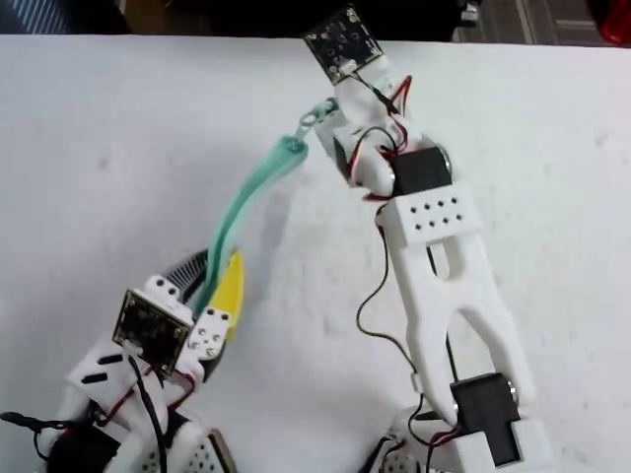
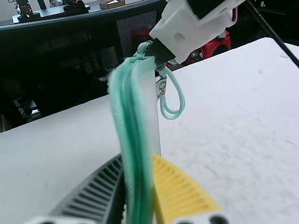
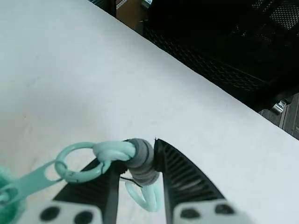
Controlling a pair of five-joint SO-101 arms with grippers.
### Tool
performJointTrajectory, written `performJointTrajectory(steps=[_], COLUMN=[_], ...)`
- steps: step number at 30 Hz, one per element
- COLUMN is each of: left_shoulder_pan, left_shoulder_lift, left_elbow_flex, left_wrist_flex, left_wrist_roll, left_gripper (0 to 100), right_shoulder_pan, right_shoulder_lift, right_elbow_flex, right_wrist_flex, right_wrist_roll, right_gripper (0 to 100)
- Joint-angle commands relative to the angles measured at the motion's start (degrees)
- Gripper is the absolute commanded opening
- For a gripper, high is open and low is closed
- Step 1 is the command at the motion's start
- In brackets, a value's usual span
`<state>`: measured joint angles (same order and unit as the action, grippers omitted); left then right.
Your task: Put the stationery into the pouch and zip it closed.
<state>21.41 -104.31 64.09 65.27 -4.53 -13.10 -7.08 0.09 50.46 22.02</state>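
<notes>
Between the two arms, above the white table (image 1: 99,148) | teal pouch (image 1: 242,212) spans edge-on | left gripper (image 2: 138,158) pinched tight on its near end | right gripper (image 3: 140,154) closed around the zip-pull cord loop (image 3: 117,151) | soft, light fabric, likely to sag and twist; best held at cord and end seam.

Table: the white table top (image 1: 108,148), matt and faintly textured, spreads under me across the high view.
Far side: beyond its edge I see a dark strip of room, with a red object (image 1: 617,20) at one corner and a blue striped patch (image 1: 39,15) at the other.
Mesh: a black perforated panel (image 2: 135,28) stands just behind the table.
Shelf: a dark desk top (image 2: 56,11) sits above the panel, carrying small items I cannot make out.
Floor: wooden boards (image 3: 292,123), with a small metal part (image 3: 278,107) beside them.
</notes>
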Motion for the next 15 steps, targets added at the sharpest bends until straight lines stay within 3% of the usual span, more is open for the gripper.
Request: performJointTrajectory(steps=[1, 5, 7, 12, 15], left_shoulder_pan=[0.92, 0.92, 0.92, 0.92, 0.92], left_shoulder_lift=[-0.66, -0.66, -0.66, -0.57, -0.57], left_elbow_flex=[-1.93, -1.85, -1.85, -1.76, -1.76], left_wrist_flex=[0.97, 0.97, 0.97, 0.97, 1.05], left_wrist_roll=[1.05, 1.05, 1.05, 1.05, 1.05], left_gripper=[2, 2, 2, 2, 2], right_shoulder_pan=[7.25, 7.25, 7.25, 7.16, 3.38], right_shoulder_lift=[0.57, -3.38, -6.81, -18.86, -26.33], right_elbow_flex=[-3.25, -3.69, -3.87, -3.87, -3.87], right_wrist_flex=[2.77, 11.38, 15.34, 20.97, 25.45], right_wrist_roll=[-0.97, -2.73, -5.36, -7.12, -7.12], right_gripper=[4.6, 26.8, 33.0, 28.3, 26.6])
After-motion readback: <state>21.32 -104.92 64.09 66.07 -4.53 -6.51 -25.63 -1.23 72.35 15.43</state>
